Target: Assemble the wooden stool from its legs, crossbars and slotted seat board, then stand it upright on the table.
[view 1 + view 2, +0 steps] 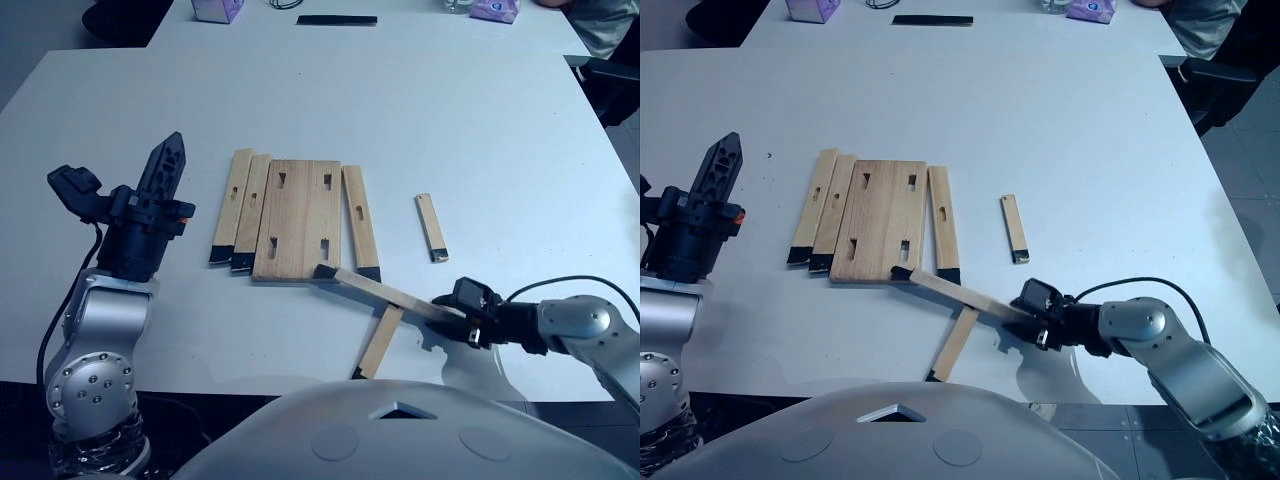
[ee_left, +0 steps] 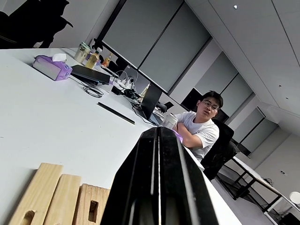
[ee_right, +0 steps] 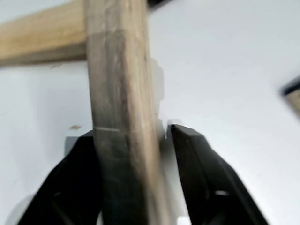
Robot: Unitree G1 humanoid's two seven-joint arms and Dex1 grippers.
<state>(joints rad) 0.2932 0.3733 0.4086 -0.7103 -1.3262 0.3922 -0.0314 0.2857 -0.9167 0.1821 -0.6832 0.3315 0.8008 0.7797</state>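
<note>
Big white table in an office, stool in pieces, just one crossbar joined to a leg so far. I'd call this a later step: picking up a leg with a crossbar already fitted.

Nearest the front edge, the right gripper has the plain end of a long pale wooden leg with a black foot. Its jaws are barely parted, one finger on each side of the stick, and as far as I can tell they're pinching it. The black foot sits at the near corner of the flat rectangular slotted wooden seat board, and the leg has a shorter pale wooden bar joined to its side, reaching toward the edge.

The left gripper points upward off to the left of the parts, jaws pressed together, holding nothing.

Further back, two more black-footed legs lie just beside the board's left side and a fourth leg beside its right, with a short wooden crossbar lying apart.

Next move, my guess: carry the held leg and its joined crossbar to the right of the board.
</note>
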